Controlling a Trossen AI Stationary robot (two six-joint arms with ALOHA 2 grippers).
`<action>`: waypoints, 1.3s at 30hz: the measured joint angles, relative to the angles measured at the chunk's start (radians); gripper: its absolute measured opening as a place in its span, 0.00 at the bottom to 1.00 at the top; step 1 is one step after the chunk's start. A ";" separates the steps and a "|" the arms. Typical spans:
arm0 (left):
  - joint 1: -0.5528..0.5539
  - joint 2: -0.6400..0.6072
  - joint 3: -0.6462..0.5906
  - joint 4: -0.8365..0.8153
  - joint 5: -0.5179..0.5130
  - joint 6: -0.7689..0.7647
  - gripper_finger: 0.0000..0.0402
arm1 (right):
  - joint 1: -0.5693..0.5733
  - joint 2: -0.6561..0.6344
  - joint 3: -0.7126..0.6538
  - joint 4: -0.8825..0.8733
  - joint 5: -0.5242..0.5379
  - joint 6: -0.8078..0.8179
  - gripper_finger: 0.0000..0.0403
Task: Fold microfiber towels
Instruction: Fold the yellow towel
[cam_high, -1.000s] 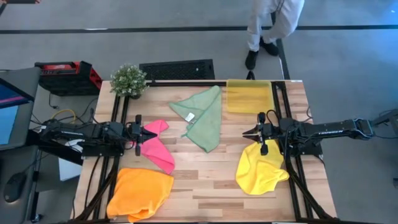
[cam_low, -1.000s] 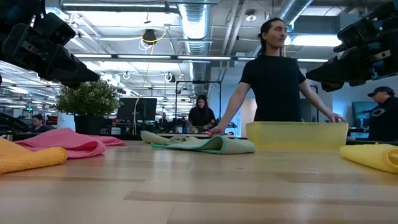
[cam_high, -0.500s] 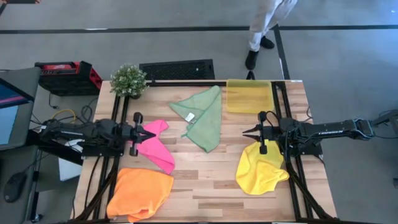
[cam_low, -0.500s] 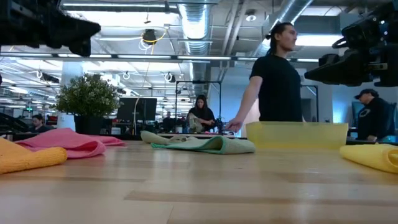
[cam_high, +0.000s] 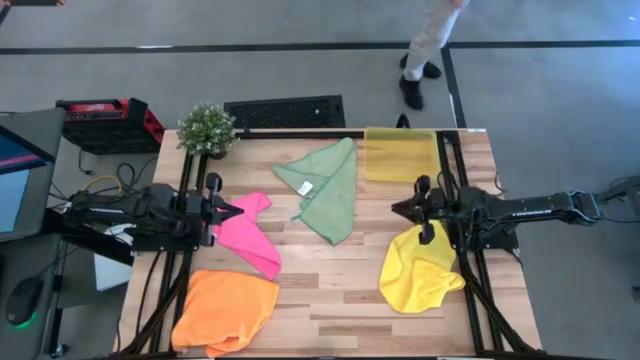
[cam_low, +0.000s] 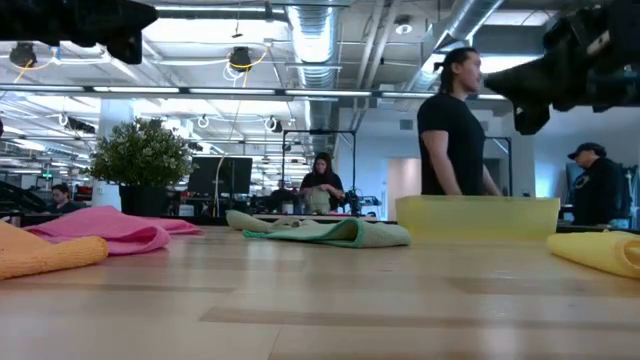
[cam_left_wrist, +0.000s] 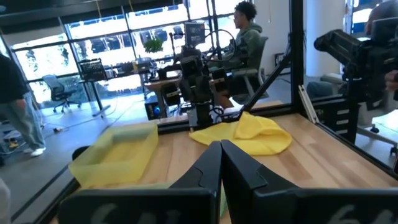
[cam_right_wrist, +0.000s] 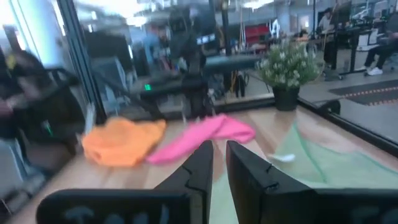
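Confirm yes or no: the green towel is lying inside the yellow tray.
No. In the high view the green towel lies crumpled on the bare table, beside the yellow tray, not in it.

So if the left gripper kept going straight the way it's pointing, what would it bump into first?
The left gripper hangs above the table, aimed level across it toward the right arm. The towels lie lower, so probably nothing until the right gripper, though height is hard to judge.
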 joint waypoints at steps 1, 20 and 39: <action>0.000 0.000 0.000 0.000 0.000 -0.001 0.00 | 0.000 0.000 0.000 0.026 0.000 0.020 0.17; 0.000 0.000 0.000 -0.032 -0.022 -0.097 0.00 | 0.000 0.002 0.208 -0.181 0.134 -0.131 0.02; 0.000 0.115 0.001 -0.050 -0.380 -0.057 0.00 | 0.001 0.513 0.738 -0.964 0.134 -0.048 0.01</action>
